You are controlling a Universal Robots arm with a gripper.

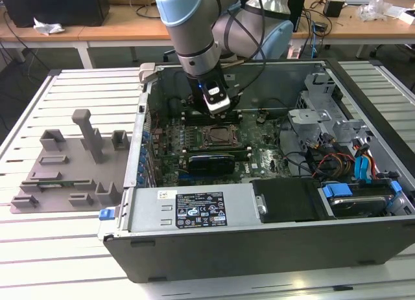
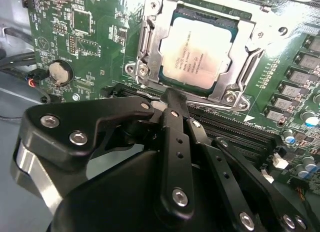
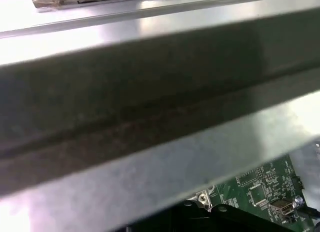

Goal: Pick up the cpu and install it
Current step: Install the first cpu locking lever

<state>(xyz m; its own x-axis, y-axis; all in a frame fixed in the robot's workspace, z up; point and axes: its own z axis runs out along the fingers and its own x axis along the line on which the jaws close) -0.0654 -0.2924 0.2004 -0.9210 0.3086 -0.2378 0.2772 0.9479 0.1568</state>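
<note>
The square silvery-topped cpu (image 2: 196,53) lies flat in the metal-framed socket (image 2: 145,46) on the green motherboard (image 2: 95,36), its lid bearing faint dark print too small to make out. The black gripper (image 2: 172,104) hovers just beside the socket; its fingers (image 2: 175,122) are pressed together, pinching nothing. In the exterior view, the open grey computer case (image 1: 259,248) sits on a white slatted desk (image 1: 71,248).
</note>
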